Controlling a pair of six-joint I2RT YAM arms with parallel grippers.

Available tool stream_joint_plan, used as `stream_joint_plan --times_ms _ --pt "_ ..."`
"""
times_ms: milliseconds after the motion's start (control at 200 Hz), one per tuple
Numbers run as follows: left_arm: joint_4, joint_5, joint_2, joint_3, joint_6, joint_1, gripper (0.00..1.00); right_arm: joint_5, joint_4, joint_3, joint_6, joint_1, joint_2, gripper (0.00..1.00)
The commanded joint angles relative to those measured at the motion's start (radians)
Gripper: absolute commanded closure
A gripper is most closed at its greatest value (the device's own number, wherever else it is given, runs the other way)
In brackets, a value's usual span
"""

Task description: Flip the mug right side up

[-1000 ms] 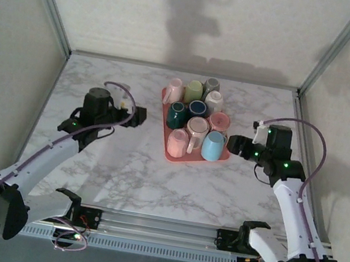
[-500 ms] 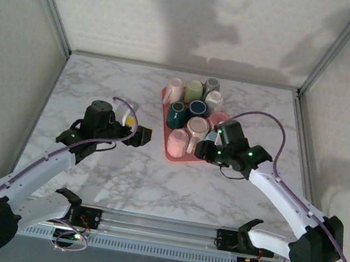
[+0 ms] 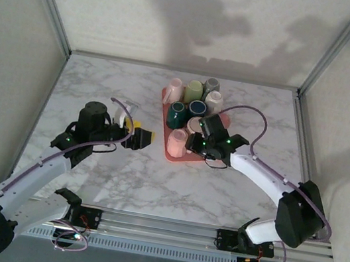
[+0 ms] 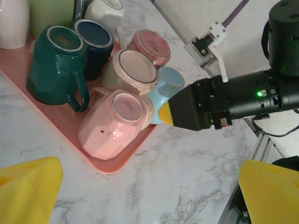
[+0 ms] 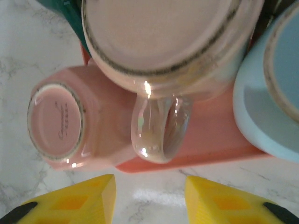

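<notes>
A pink tray (image 3: 187, 160) holds several mugs standing bottom up. One pearly beige mug (image 5: 168, 37) (image 3: 196, 126) (image 4: 135, 67) has its handle (image 5: 161, 135) pointing at the tray's near edge. My right gripper (image 5: 148, 193) (image 3: 194, 142) (image 4: 166, 113) is open just in front of that handle, its yellow fingertips (image 5: 100, 189) a little short of it with nothing between them. To the tray's left, my left gripper (image 4: 149, 186) (image 3: 144, 136) stays wide open over bare marble.
A pink upside-down mug (image 5: 56, 121) (image 4: 117, 121) sits left of the handle, a light blue one (image 5: 271, 93) (image 4: 166, 81) to its right. Dark green (image 4: 51, 65) and navy (image 4: 93, 39) mugs stand further back. Marble table (image 3: 101, 92) stretches left of the tray.
My right arm swung from the tray's right side to its near edge, in front of the beige mug, and its jaws narrowed. The left gripper edged closer to the tray.
</notes>
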Motion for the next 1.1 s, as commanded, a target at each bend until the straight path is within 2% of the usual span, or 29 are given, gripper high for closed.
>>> stream_joint_plan --times_ms 0,190,381,666,691,831,951,1092 --pt "0.043 0.038 0.004 -0.019 -0.017 -0.005 0.04 0.052 0.013 0.046 0.051 0.011 0.034 0.56" --pt "0.062 0.039 0.011 -0.025 -0.009 -0.003 0.04 0.104 -0.006 0.075 0.076 0.017 0.086 0.58" --pt "0.059 0.032 0.016 -0.027 -0.002 -0.003 0.04 0.102 -0.022 0.113 0.055 0.023 0.150 0.60" --pt "0.065 0.029 0.011 -0.038 -0.005 -0.003 0.04 0.232 -0.133 0.191 0.028 0.047 0.219 0.63" --pt "0.066 0.028 0.012 -0.039 -0.005 -0.003 0.04 0.241 -0.142 0.197 0.023 0.075 0.225 0.63" --pt "0.073 0.028 0.016 -0.038 -0.006 -0.003 0.04 0.304 -0.203 0.241 0.011 0.096 0.264 0.64" --pt "0.072 0.029 0.019 -0.037 -0.006 -0.003 0.04 0.326 -0.222 0.249 0.017 0.102 0.285 0.65" --pt "0.074 0.028 0.016 -0.040 -0.009 -0.003 0.04 0.342 -0.237 0.252 0.042 0.103 0.311 0.70"
